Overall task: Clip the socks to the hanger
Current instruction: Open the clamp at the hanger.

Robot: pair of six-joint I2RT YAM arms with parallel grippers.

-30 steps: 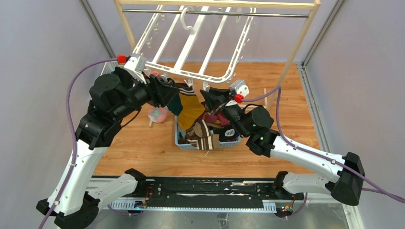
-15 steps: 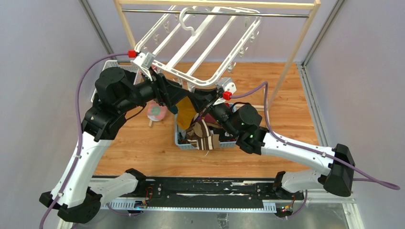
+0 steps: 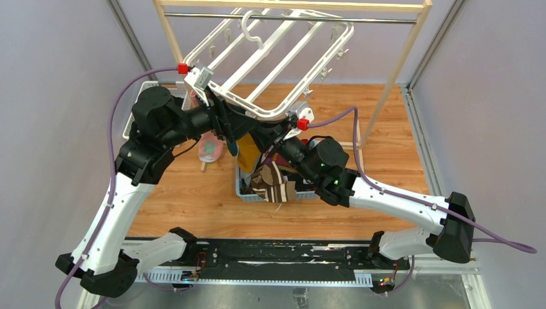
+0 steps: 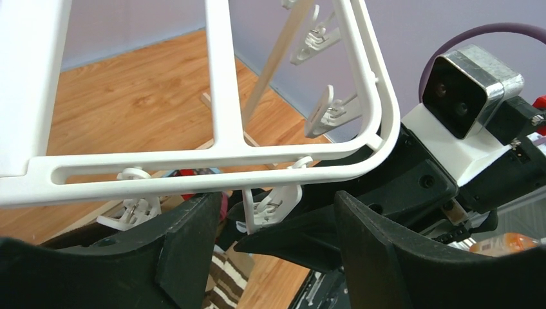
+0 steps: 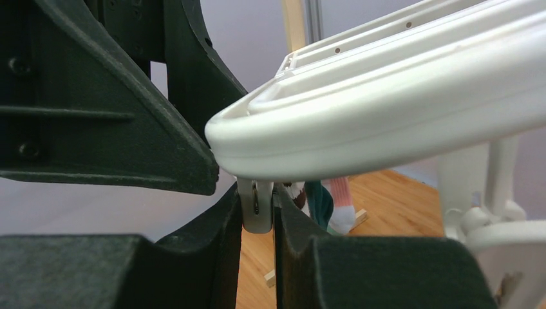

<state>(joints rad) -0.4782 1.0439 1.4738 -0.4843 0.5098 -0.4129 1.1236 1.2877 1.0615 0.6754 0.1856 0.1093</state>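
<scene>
Well, my right gripper (image 5: 257, 212) pinches a clip (image 5: 257, 205) under the corner of the hanger (image 5: 386, 122), left gripper (image 4: 273, 225) spread wide just beside; the basket (image 3: 241, 185) below holds socks (image 3: 275, 183).

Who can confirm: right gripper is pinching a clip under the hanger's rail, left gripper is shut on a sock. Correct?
Not the left part. The left gripper is open, fingers spread apart beneath the hanger, with no sock in them; the left wrist view shows it. The right gripper does pinch a clip under the rail.
</scene>
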